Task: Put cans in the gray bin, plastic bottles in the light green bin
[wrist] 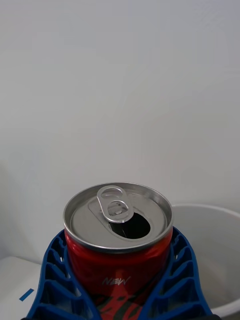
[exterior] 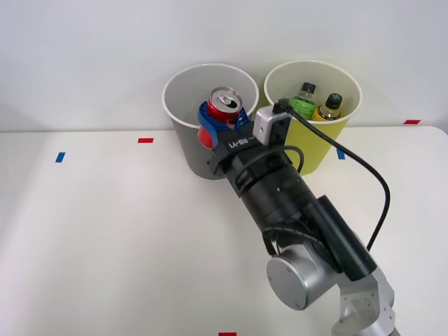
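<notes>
A slim red can point(exterior: 222, 106) with a silver top and an open pull tab is held upright by my right gripper point(exterior: 218, 124), over the mouth of the gray bin point(exterior: 183, 133). From the wrist I see the can point(wrist: 118, 240) clamped between my blue ribbed fingers point(wrist: 55, 285), with the gray bin's white rim point(wrist: 220, 212) just behind it. To the right stands the light green bin point(exterior: 329, 143). Two black-capped plastic bottles stand inside it: a dark one with a green label point(exterior: 304, 99) and a yellow-orange one point(exterior: 329, 108).
Both bins stand against the white wall at the back of the white table point(exterior: 105, 231). Small red point(exterior: 145, 140) and blue point(exterior: 60, 157) tape marks dot the tabletop. A black cable point(exterior: 364, 175) loops from my wrist to the right.
</notes>
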You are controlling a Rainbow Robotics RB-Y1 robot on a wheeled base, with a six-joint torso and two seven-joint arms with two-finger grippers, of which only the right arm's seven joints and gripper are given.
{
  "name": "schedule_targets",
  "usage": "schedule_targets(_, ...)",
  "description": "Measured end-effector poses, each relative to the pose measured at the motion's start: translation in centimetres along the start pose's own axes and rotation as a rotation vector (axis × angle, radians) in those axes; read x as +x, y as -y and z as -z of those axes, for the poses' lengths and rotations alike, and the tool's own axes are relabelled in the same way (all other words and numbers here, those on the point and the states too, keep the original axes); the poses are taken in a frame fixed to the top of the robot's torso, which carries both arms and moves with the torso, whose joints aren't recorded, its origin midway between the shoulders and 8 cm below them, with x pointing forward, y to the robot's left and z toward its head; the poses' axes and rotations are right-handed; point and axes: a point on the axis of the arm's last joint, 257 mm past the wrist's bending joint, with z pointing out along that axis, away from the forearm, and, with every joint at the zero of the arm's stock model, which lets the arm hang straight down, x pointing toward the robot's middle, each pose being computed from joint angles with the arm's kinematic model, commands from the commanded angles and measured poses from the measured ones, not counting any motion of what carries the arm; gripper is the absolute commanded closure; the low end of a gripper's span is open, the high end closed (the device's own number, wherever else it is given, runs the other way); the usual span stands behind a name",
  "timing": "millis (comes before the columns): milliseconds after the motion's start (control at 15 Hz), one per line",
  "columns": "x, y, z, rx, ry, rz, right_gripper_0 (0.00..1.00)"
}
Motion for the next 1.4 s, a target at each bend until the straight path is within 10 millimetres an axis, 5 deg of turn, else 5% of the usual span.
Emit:
schedule_targets(600, -2.9, 1.6, -6.3, -0.011, -0.154, 0.088, 1.00)
schedule_targets(1400, -0.3, 5.1, -12.5, 0.026, -0.216, 0.168, 0.99)
